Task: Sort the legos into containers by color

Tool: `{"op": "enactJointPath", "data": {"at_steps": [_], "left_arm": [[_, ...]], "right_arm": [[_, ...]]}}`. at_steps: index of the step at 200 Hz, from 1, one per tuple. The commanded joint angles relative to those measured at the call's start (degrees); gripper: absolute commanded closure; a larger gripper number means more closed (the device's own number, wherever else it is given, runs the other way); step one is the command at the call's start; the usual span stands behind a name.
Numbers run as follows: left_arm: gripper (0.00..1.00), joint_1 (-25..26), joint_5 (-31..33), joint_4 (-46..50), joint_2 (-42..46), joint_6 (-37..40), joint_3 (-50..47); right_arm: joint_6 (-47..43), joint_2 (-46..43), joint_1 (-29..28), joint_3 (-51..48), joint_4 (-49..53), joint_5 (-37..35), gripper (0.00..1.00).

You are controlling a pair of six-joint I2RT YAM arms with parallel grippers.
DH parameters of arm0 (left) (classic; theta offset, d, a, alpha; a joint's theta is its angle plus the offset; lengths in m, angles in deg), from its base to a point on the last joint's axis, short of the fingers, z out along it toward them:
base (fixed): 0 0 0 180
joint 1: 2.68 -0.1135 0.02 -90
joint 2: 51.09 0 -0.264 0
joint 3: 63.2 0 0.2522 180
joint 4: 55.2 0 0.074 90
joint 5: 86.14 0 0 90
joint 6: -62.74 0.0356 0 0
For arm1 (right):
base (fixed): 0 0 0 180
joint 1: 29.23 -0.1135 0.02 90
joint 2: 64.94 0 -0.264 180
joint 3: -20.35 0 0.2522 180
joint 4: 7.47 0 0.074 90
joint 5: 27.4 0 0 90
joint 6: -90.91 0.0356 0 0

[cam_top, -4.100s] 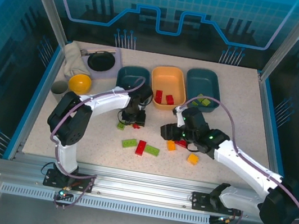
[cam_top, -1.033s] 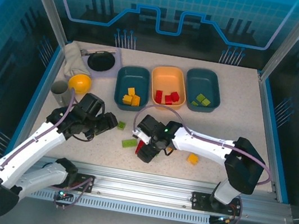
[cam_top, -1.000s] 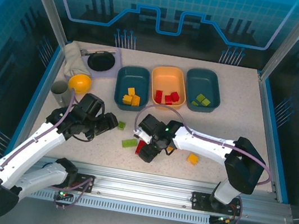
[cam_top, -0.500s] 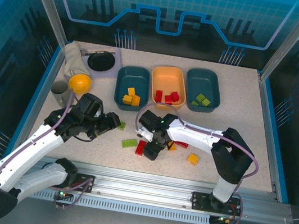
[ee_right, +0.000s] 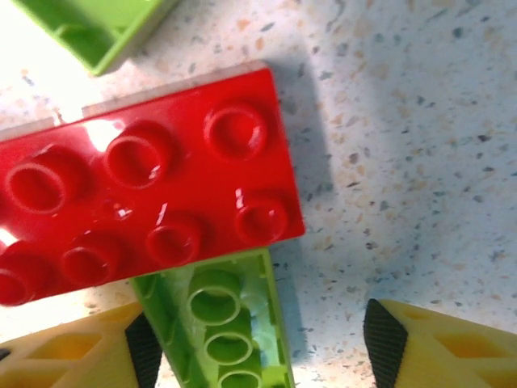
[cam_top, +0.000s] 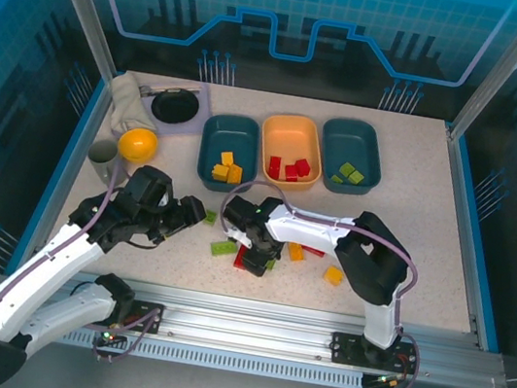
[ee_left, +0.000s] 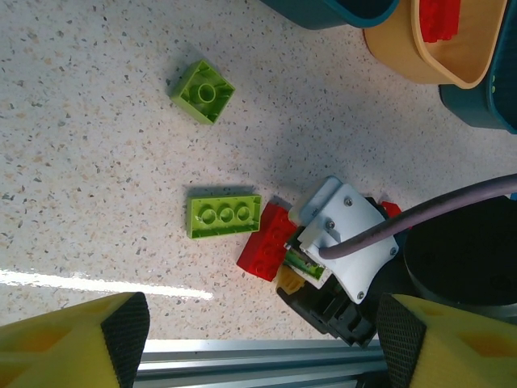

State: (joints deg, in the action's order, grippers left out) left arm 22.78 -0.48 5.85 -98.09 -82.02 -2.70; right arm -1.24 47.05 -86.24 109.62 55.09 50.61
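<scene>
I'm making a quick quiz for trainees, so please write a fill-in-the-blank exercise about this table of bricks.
The orange tray holds only ___ bricks.
The teal tray nearest the black dish holds ___ bricks.
Between the fingers of the right tool lies a ___ brick.
Missing words: red, yellow, green.

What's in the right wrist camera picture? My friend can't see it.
A red brick lies studs-up on the speckled table, with a green brick right below it. Yellow fingers of the right hand sit at the bottom corners.
</scene>
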Motion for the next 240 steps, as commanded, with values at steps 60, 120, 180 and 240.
{"op": "enactJointPath", "data": {"at_steps": [60,120,180,240], "left_arm": [[0.22,0.2,-0.3,-1.4,0.5,-0.6,-0.3],[0.22,0.3,-1.7,-3.7,0.3,-0.2,-0.7],[0.21,2.8,-7.2,-11.5,-6.8,3.8,2.6],[0.21,6.5,-10.2,-20.1,-24.6,6.8,14.3]], "right_arm": [[2.7,2.7,0.6,0.6,1.2,-3.4,0.52],[3.6,-0.4,2.5,-0.8,0.1,-2.6,0.65],[8.3,-14.2,13.5,2.2,2.0,0.6,0.66],[13.9,-14.8,35.5,11.3,-0.7,7.6,0.66]]}}
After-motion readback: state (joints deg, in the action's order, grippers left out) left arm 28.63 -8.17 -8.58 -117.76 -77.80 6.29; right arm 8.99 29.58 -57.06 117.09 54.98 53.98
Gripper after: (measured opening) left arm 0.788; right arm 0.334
